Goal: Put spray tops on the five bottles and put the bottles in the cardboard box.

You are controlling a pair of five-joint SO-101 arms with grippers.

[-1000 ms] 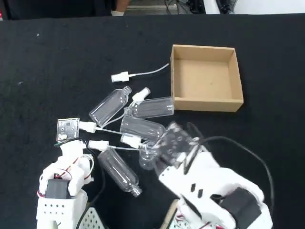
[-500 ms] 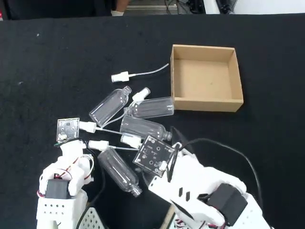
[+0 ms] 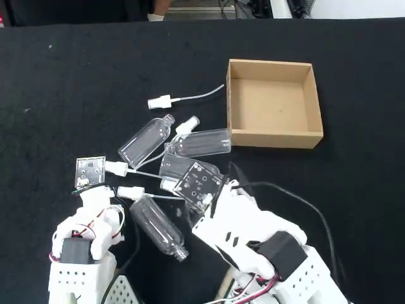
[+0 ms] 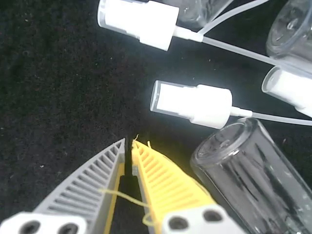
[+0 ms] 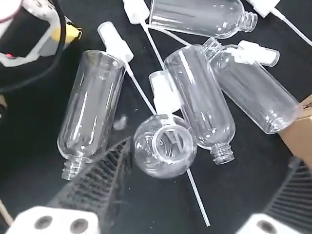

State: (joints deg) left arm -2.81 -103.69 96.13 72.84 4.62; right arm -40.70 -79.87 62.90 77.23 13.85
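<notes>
Black cloth is spread over the table (image 3: pixel 57 63), and the open cardboard box (image 3: pixel 275 138) is set toward its far side. Five clear plastic bottles (image 3: pixel 147 140), apparently all uncapped, are gathered near the arms. Four lie on their sides in a loose cluster among scattered white tops. The fifth bottle (image 5: pixel 165 145) is seen mouth-on from the right wrist and is apparently standing upright.

The right gripper (image 5: pixel 209 158) is held above it with jaws spread wide. The fifth bottle is placed between them, just beside one jaw and well apart from the other; whether that jaw touches it cannot be told. The left gripper (image 4: pixel 129 146) is pressed together on nothing. A loose spray top (image 4: pixel 192 103) lies near its tips, and the base of a lying bottle (image 4: pixel 248 170) is just beside its yellow jaw.

The bottles are judged to be light, thin-walled, smooth and prone to rolling or tipping. A hold across the middle of the body, with a modest squeeze, is likely best. Each spray top is judged rigid at the cap but thin and springy along its dip tube, so the white cap should be taken rather than the tube.
</notes>
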